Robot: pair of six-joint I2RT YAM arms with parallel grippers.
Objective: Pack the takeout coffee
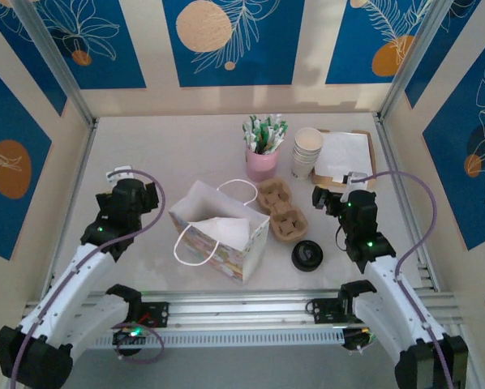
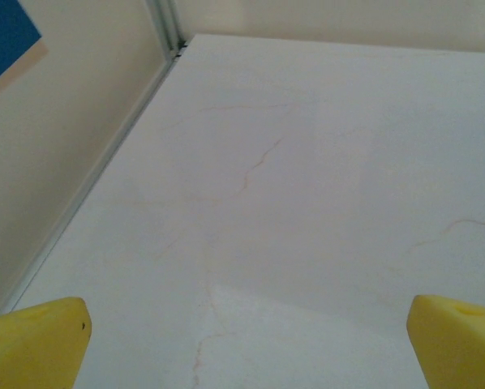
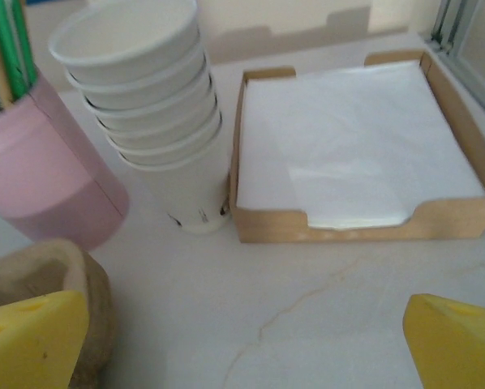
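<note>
**Both jaws spread and empty; coffee upright behind the right one**

The takeout coffee [image 1: 307,256] stands behind the right gripper [image 3: 244,339], toward the bases. Its black lid faces up and its long axis is vertical, with bare table [image 2: 307,203] around it. Left of those jaws is the cup tray [image 1: 281,209]; ahead are stacked cups [image 3: 157,121] and a napkin tray [image 3: 348,223]. The left gripper [image 2: 242,340] is wide open over bare tabletop, with the wall edge to its left.

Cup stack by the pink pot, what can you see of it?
The cup stack is several creamy-white paper cups nested together, no lids, mouths up. It stands upright on the table, between the pink pot and the napkin tray, close against the tray's corner. A little dark print marks the bottom cup.
</note>
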